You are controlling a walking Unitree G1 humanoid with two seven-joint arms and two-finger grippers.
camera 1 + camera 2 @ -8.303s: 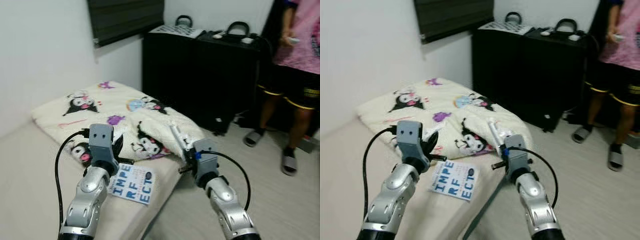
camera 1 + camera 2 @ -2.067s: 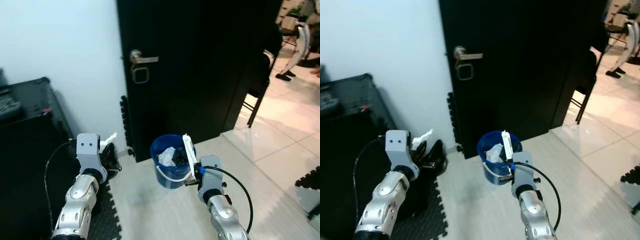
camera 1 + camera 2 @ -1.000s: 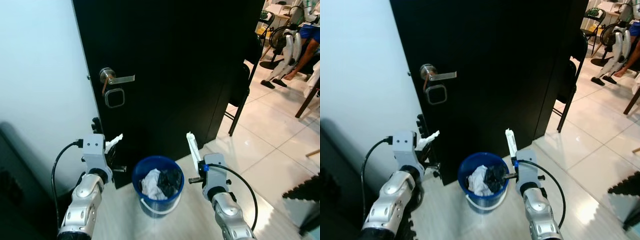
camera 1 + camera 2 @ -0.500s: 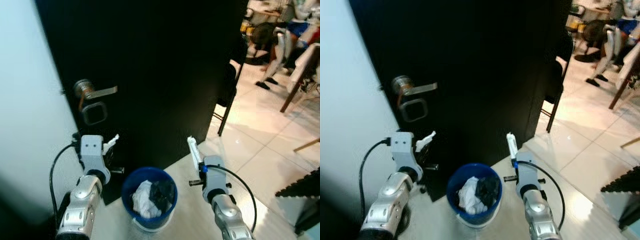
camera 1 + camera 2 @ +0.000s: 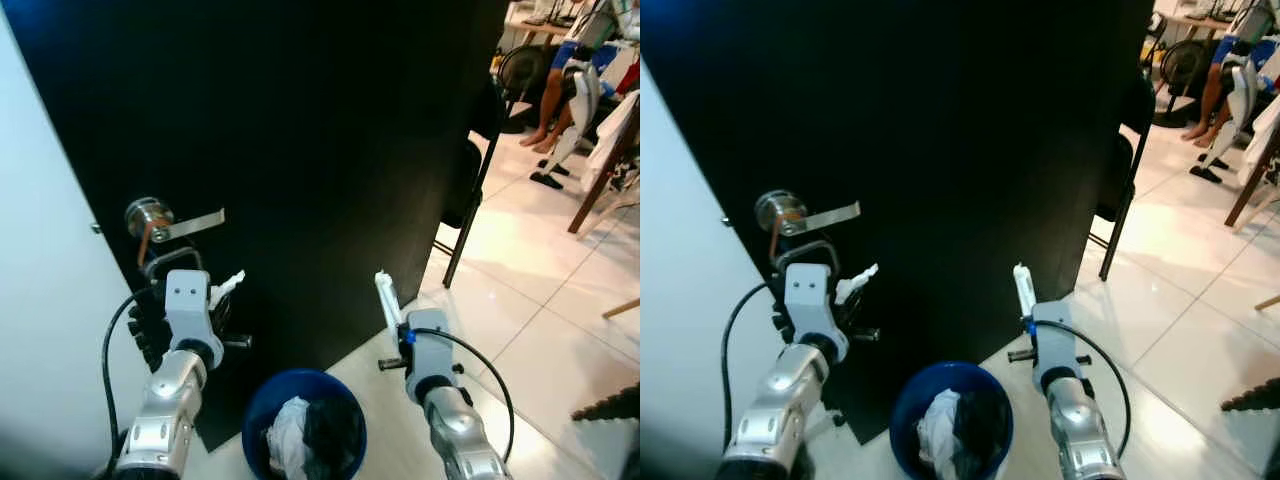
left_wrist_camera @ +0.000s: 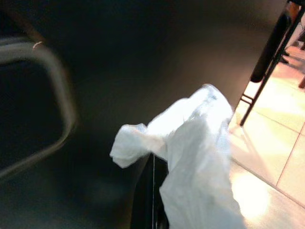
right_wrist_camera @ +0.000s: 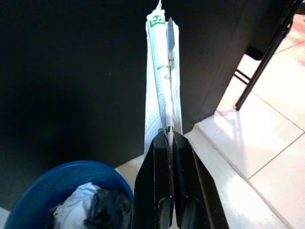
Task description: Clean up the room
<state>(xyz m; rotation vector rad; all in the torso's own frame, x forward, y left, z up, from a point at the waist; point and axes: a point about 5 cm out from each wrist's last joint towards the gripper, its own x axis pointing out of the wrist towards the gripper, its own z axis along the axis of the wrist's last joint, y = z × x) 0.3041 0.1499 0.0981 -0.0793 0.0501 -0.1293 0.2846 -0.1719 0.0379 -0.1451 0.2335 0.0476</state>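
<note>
While both tools grip litter | black door point(image 5: 330, 140) blocks | bin point(image 5: 950, 418) below

Bin point(image 5: 305, 440) on floor between the arms, before the door point(image 5: 300, 130). Handle point(image 5: 170, 220) on door, left. Chair point(image 5: 470, 190) right of door. Seated person point(image 5: 565, 70) far right behind. Trash point(image 5: 958, 425) in bin.

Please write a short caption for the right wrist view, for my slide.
Right gripper, jaws shut on a flat white wrapper, beside the blue bin at a black door.
</note>
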